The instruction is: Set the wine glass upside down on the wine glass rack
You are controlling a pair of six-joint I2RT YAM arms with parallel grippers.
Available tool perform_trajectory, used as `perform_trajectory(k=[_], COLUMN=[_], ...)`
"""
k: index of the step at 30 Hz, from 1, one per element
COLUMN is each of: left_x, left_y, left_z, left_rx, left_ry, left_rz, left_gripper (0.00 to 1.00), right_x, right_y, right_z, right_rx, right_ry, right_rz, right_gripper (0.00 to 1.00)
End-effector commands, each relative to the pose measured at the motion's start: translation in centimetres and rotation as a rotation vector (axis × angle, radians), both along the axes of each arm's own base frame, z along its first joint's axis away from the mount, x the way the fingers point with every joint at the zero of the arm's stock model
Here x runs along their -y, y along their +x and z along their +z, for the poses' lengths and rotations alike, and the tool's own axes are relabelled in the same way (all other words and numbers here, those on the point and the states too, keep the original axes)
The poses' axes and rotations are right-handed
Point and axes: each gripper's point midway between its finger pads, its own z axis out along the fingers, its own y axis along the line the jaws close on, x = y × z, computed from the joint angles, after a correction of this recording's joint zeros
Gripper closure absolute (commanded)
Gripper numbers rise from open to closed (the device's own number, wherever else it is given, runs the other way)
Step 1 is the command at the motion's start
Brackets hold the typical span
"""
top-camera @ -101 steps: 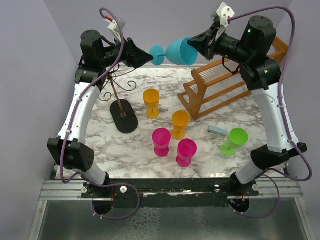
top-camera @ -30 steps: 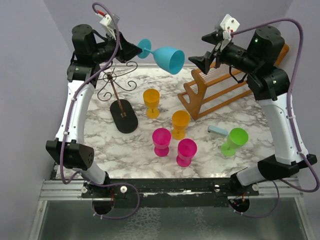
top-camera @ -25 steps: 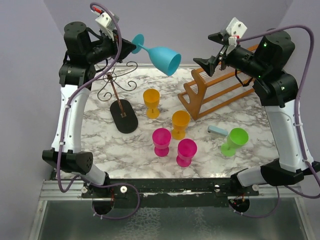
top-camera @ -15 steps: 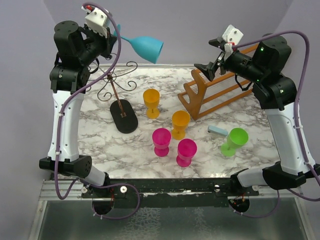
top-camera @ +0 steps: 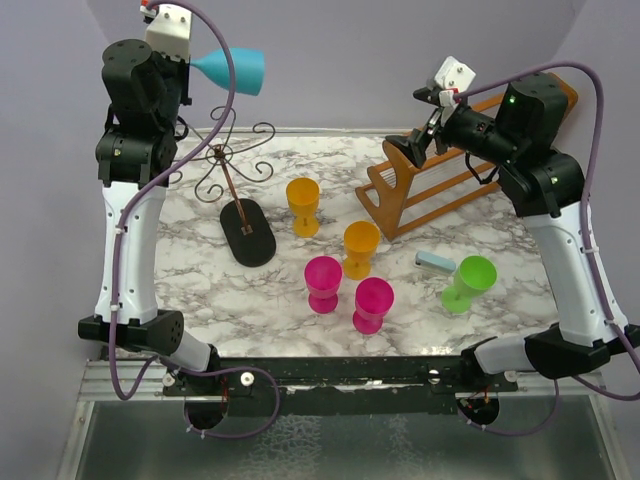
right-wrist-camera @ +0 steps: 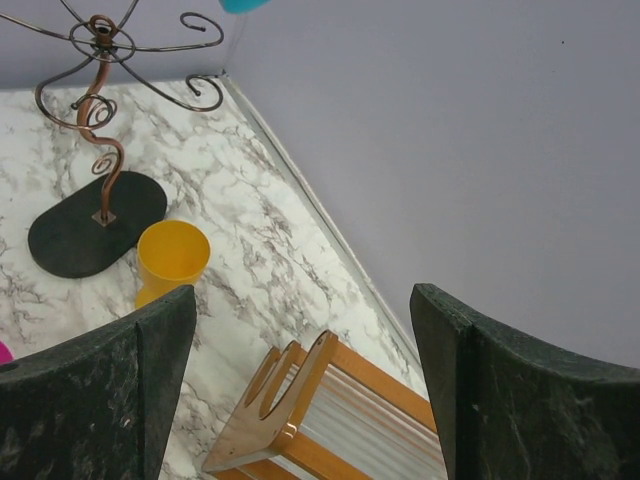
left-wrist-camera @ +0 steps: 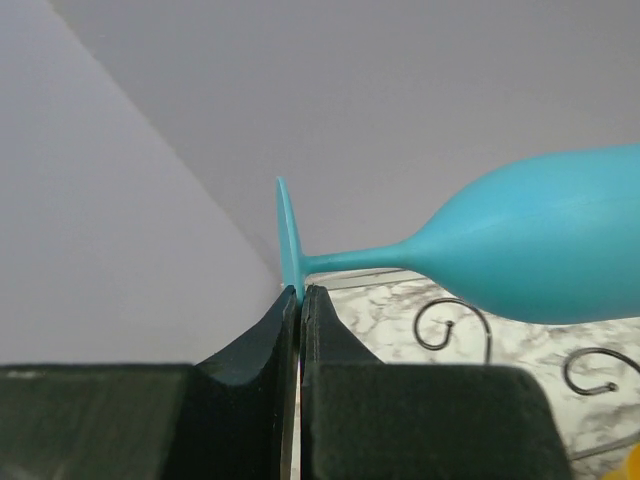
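The turquoise wine glass [top-camera: 232, 70] lies on its side in the air above the table's far left corner, bowl pointing right. My left gripper [left-wrist-camera: 299, 292] is shut on the rim of its round foot, the stem and bowl [left-wrist-camera: 545, 250] stretching to the right. Below it stands the wine glass rack [top-camera: 232, 170], a thin dark wire stand with curled arms on a black oval base [top-camera: 249, 232]; the right wrist view shows that wine glass rack [right-wrist-camera: 100, 40] too. My right gripper [top-camera: 417, 128] hangs open and empty above the wooden rack.
An orange-brown wooden slatted rack [top-camera: 430, 185] stands at the far right. Two orange cups [top-camera: 303, 205], two magenta cups [top-camera: 324, 283] and a green cup [top-camera: 467, 281] stand mid-table, with a small pale blue block [top-camera: 435, 261] beside the green one.
My left arm has swung up and to the left, carrying the wine glass from mid-back to above the wire rack. My right gripper has drawn back a little and opened wider.
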Motion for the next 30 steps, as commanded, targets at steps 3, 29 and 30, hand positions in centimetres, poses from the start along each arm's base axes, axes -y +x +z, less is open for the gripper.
perform_trajectory(k=[3, 29, 30], left_x=[-5.6, -6.3, -5.9], left_y=[-0.4, 4.7, 4.8], left_z=[1.9, -10.3, -10.6], left_rx=[0.055, -0.279, -0.291], left_ry=[0.118, 0.663, 0.676], left_rz=[0.300, 0.271, 0.239], left_gripper=[1.00, 1.00, 1.00], right_x=[-0.5, -1.4, -1.5], right_y=[0.2, 1.4, 1.4], right_z=[-0.8, -4.0, -4.1], right_rx=[-0.023, -0.094, -0.094], right_ry=[-0.006, -0.039, -0.040], right_rz=[0.030, 0.062, 0.064], right_gripper=[0.12, 0.11, 0.11])
